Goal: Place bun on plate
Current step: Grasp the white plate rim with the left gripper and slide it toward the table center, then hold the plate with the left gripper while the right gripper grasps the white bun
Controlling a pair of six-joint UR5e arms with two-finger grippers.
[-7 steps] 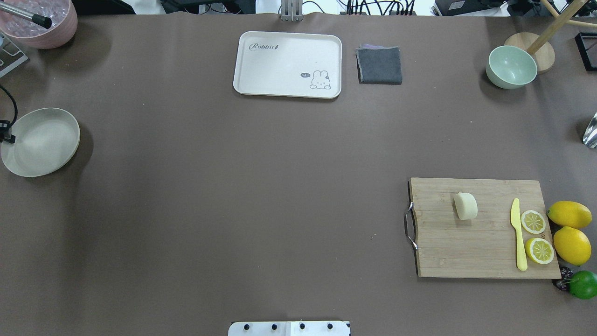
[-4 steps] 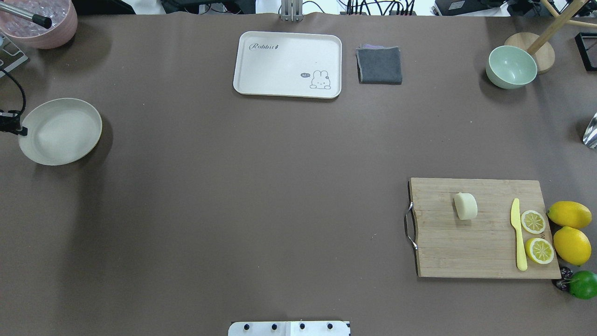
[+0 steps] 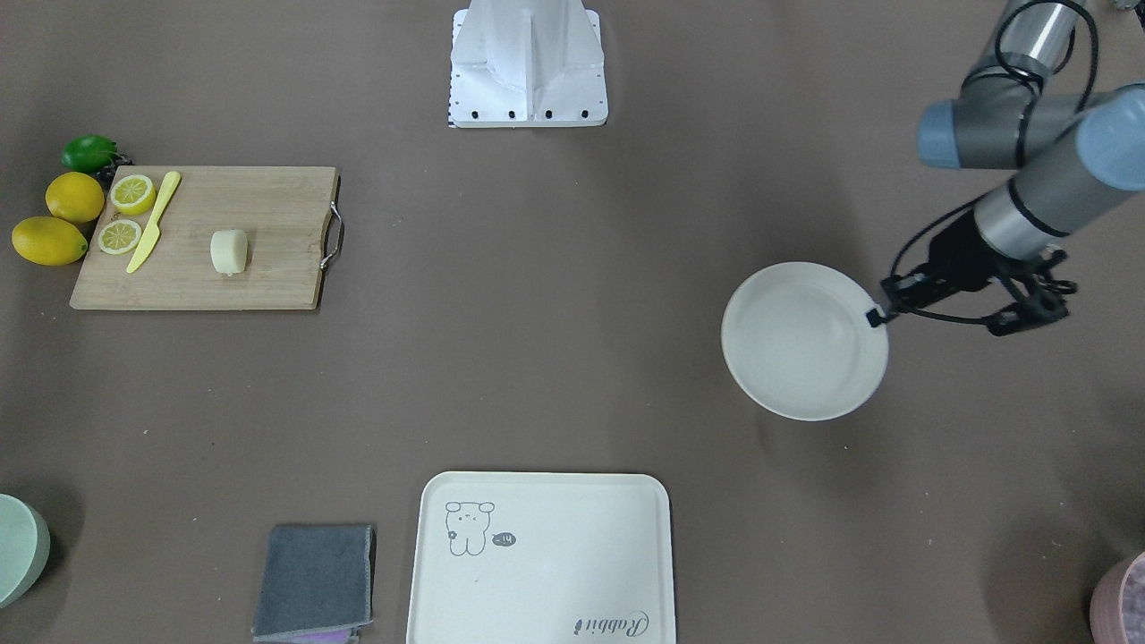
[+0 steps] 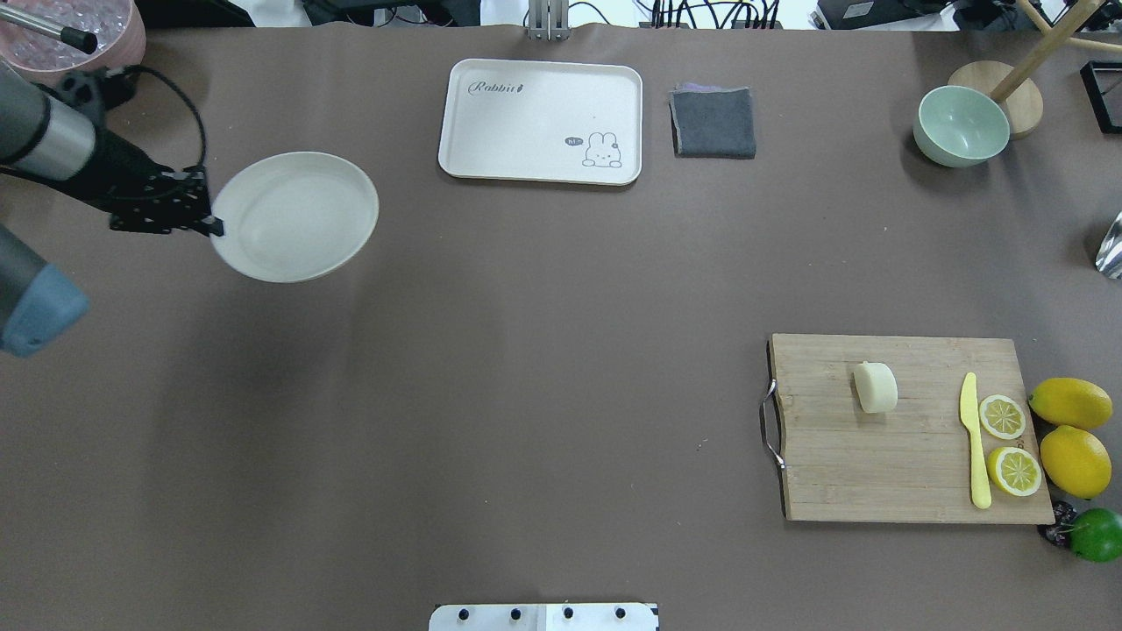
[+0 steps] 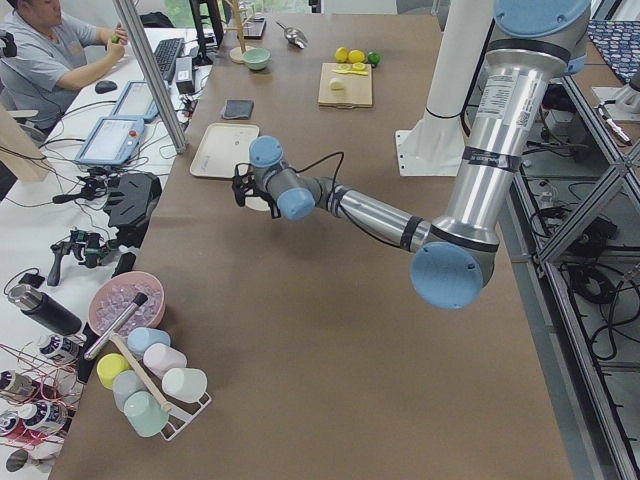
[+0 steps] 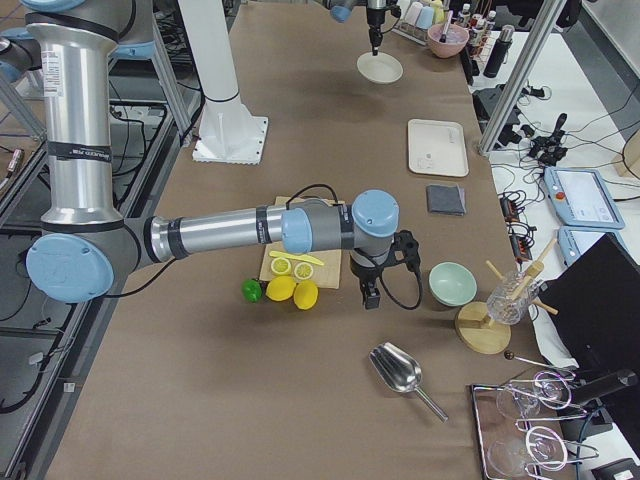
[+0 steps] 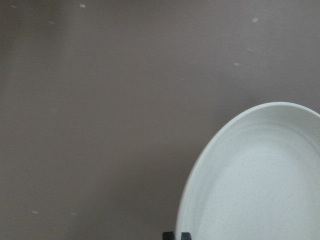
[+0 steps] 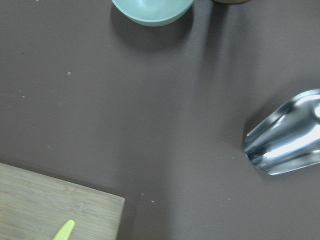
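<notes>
Holding the plate (image 4: 294, 217) by its near-left rim, the left tool (image 4: 213, 227) has its fingers closed down to a thin pinch on the edge. The front view shows the same grip, the left tool (image 3: 871, 316) on the rim of the plate (image 3: 805, 340). The plate is empty. Its shadow falls offset on the counter (image 4: 526, 350), and it is held clear of the surface. It sits in the far-left part of the counter, left of the rabbit tray (image 4: 539, 114) and not touching it.

The bun (image 4: 876, 387) lies on its side on the wooden cutting board (image 4: 877, 473), well apart from the plate, on the right side of the counter. On the same board, a yellow knife (image 4: 973, 438) lies right of the bun, with two lemon halves (image 4: 1002, 416) just beyond it. Two whole lemons (image 4: 1069, 402) and a lime (image 4: 1096, 535) sit off the board's right edge.

The right tool (image 6: 369, 297) shows only in the right side view. It points down over the counter between the board and the green bowl (image 6: 452, 283). It is fully open and holds nothing. Its wrist camera sees the bowl's edge, a metal scoop (image 8: 285, 140) and a corner of the board.

A folded grey cloth (image 4: 713, 123) lies just right of the tray.
</notes>
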